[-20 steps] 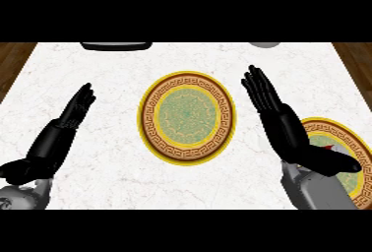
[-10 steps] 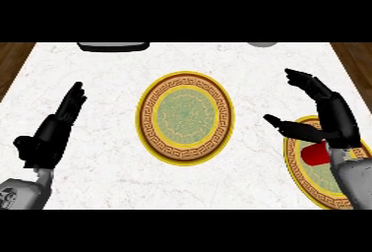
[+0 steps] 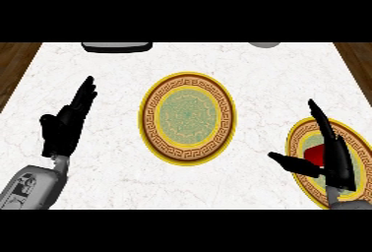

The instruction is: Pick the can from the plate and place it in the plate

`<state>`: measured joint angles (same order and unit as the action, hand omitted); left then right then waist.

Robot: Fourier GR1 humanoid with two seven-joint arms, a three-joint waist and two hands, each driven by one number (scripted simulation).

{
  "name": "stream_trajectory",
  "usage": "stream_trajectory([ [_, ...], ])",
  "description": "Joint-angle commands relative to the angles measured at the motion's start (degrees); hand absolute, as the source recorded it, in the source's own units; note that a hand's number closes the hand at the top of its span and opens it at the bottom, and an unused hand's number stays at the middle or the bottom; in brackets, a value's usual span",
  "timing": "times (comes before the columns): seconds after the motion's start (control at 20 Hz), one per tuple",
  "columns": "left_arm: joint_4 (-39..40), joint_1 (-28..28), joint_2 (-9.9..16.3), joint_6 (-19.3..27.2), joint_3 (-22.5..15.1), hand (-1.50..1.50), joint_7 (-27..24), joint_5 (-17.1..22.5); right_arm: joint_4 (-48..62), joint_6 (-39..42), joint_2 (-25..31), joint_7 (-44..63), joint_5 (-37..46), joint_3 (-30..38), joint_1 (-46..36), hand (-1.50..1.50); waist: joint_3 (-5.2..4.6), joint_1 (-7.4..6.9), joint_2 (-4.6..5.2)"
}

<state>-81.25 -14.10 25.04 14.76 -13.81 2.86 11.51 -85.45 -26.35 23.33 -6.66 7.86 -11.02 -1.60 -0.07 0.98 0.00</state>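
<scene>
A red can (image 3: 315,156) lies on the gold-rimmed plate (image 3: 301,133) at the right edge, mostly hidden behind my right hand (image 3: 331,153). That hand is open, its fingers straight above the can and its thumb spread to the left of it. A second gold-rimmed plate (image 3: 187,117) with a green centre sits in the middle of the counter, nothing on it. My left hand (image 3: 67,124) rests open at the left, fingers pointing up and away.
A dark grey tray-like object (image 3: 116,47) lies at the counter's far edge, left of centre. A grey round object (image 3: 264,44) peeks in at the far edge, right of centre. Wooden floor shows beyond both side edges of the white marble counter (image 3: 116,167).
My right hand has swung right and down over the right plate, now covering most of the can. The left hand shifted slightly.
</scene>
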Motion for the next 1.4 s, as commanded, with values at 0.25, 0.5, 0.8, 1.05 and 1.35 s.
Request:
stream_trajectory([
  [0.25, 1.1, 0.2, -1.9, -0.5, 1.3, 0.00, -0.7, -2.0, -20.2, 1.7, 13.5, 12.6, 6.0, 7.4, 10.7, -1.50, -0.01, -0.04, -0.20],
  [0.5, 0.3, 0.6, -0.7, -1.3, 1.8, 0.00, 0.5, -1.3, -23.7, 13.7, 24.2, 29.6, 7.0, 7.5, 13.1, -1.50, -0.14, -0.36, -0.22],
  [0.8, 3.8, 0.1, -2.6, -2.7, 2.0, 0.00, -2.9, -2.7, -30.7, 25.0, 29.2, 43.5, 1.4, 10.4, 11.6, -1.50, -0.04, -0.69, -0.01],
  [1.05, -2.7, 0.0, -2.2, -3.0, 3.2, 0.00, 3.1, -3.7, -27.6, 30.9, 26.5, 45.5, -0.4, 12.0, 8.4, -1.50, 0.07, -1.14, -0.09],
  [1.35, -4.4, 2.5, -4.9, -3.4, 3.7, 0.00, 4.4, -6.7, -24.6, 33.2, 19.0, 45.6, 5.7, 9.1, 6.5, -1.50, 0.08, -1.14, -0.08],
])
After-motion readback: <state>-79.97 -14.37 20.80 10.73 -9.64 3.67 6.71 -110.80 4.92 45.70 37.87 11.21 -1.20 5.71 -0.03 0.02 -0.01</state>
